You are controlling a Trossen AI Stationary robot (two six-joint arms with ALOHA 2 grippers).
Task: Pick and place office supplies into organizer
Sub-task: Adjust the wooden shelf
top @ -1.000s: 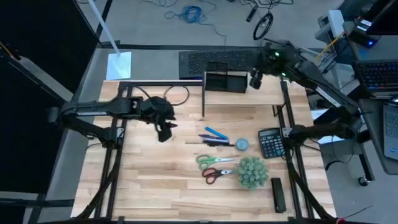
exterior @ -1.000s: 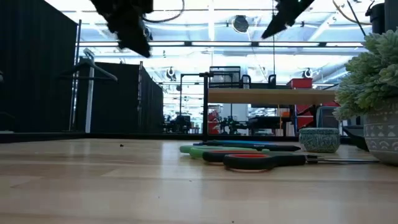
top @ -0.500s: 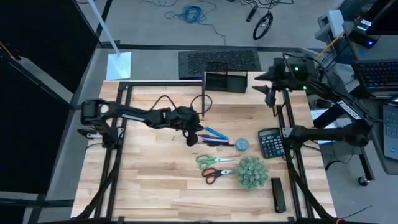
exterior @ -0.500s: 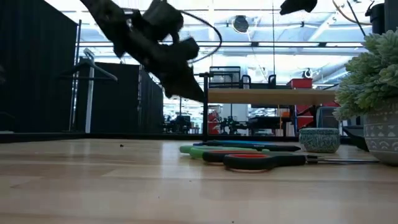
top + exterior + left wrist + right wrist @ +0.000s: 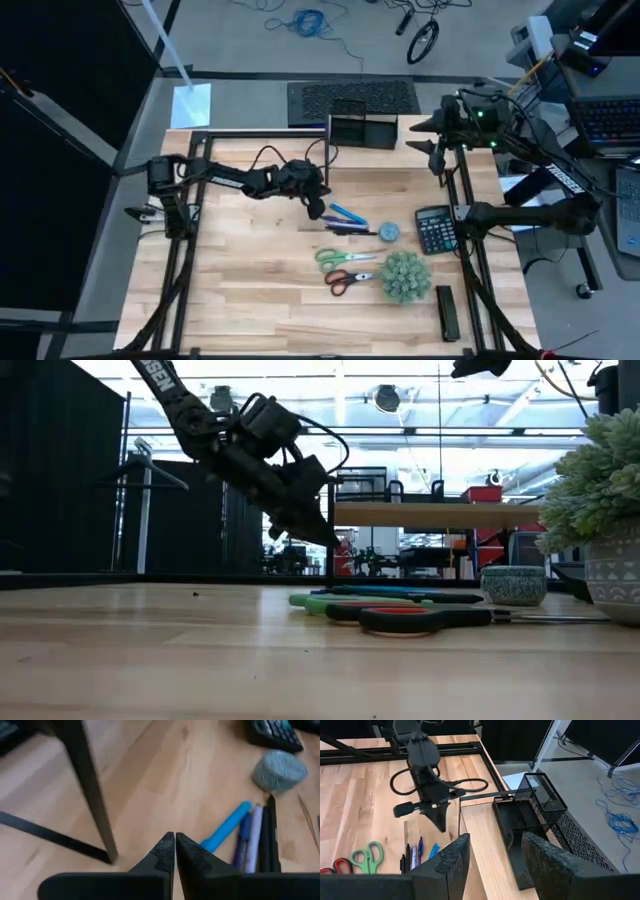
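Several slim blue and dark pens (image 5: pixel 345 218) lie side by side at mid-table, also seen in the left wrist view (image 5: pixel 245 837). To their right lies a round blue-grey disc (image 5: pixel 389 231). Nearer the front lie green-handled scissors (image 5: pixel 345 258) and red-handled scissors (image 5: pixel 350 279). The black mesh organizer (image 5: pixel 362 130) stands on the wooden shelf riser (image 5: pixel 440 513) at the far side. My left gripper (image 5: pixel 316 208) is shut, tilted down, just left of the pens and above the table (image 5: pixel 325 535). My right gripper (image 5: pixel 492 855) is open, held high right of the organizer.
A black calculator (image 5: pixel 435 228) lies right of the disc. A fuzzy green plant (image 5: pixel 405 276) in a pot stands near the scissors, with a black oblong object (image 5: pixel 447 312) beyond it at the front right. The riser's black leg (image 5: pixel 92 795) stands close to my left gripper.
My left gripper has swung toward the table's right and come down, tipping forward, until it hangs just left of the pens. My right gripper has moved from above the organizer toward the table's right edge. The supplies have stayed where they were.
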